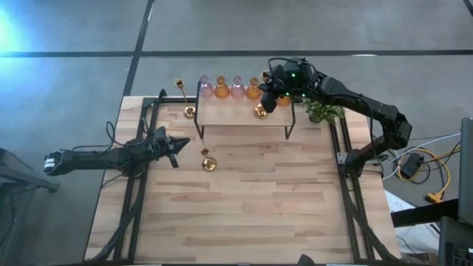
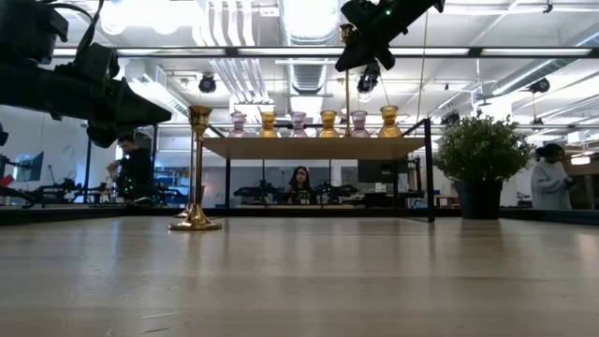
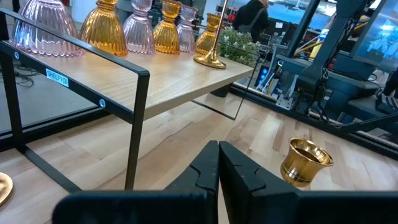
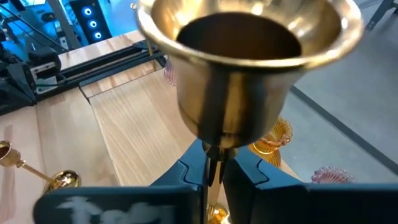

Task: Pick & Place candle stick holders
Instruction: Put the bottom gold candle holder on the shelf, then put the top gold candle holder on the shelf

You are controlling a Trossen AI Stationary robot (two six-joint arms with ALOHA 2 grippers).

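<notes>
We see a light wooden counter (image 1: 244, 207) carrying a low black-framed shelf (image 1: 244, 114) along its far edge. On the shelf stand six bell-shaped glass holders (image 1: 222, 87) in a row, alternating pink and amber, as the low view and the left wrist view show. A gold candlestick on the shelf (image 1: 260, 111) stands upright a little right of the middle of that board, its round base resting on the wood just in front of the glass row. The right tool (image 1: 267, 100) hangs directly above that base, and in the right wrist view its two dark fingers (image 4: 186, 171) sit close on either side of the thin stem just under the wide cup of the candlestick; we cannot tell whether they clamp the stem or have begun to part. A second gold candlestick (image 1: 185, 100) stands on the counter by the left leg of the shelf, leaning in the high view with its cup towards the far edge. A third gold candlestick (image 1: 208, 160) stands on the open counter in front of the shelf, near the left tool (image 1: 174, 151). The left tool hovers above the counter with its fingers pressed together and nothing between them. A green potted plant (image 1: 323, 111) stands at the right end of the shelf, beside the right arm (image 1: 362, 103)
</notes>
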